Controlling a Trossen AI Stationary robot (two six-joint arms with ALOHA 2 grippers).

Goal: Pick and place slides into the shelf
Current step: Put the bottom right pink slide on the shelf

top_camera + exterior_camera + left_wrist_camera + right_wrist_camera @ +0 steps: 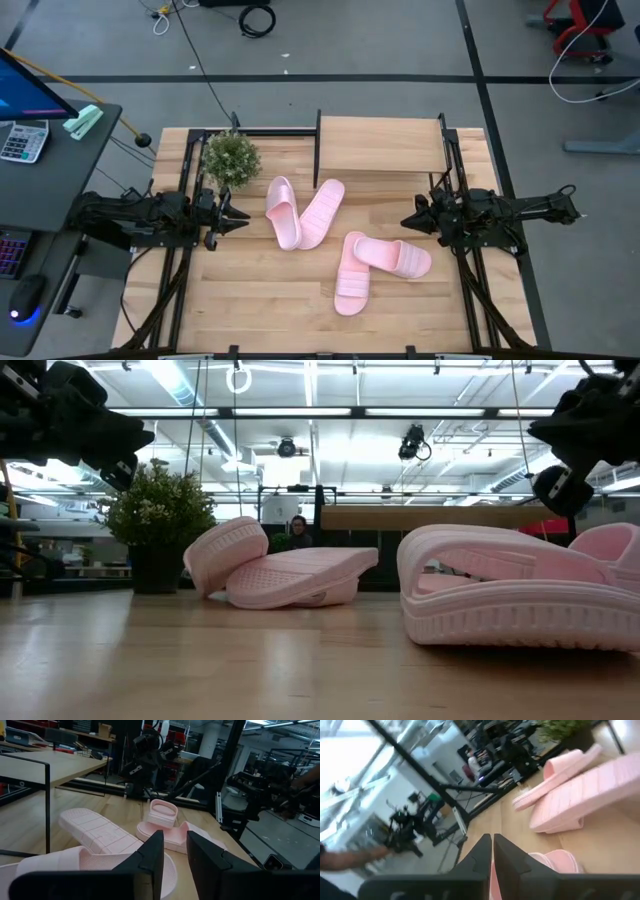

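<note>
- While all four pale pink foam slides (300, 213) lie on the desk (250, 300), the light-wood shelf (380, 145) holds none.
- Left end effector (240, 217) slightly spread, empty, beside nearest pair.
- Right end effector (408, 222) pressed together, empty, beside the other pair.

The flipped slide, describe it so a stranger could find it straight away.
Start at the potted plant at the table's back left. Just right of it lie two pink slides in a V. It is the right one, sole up and ridged; its partner shows its strap.
</note>
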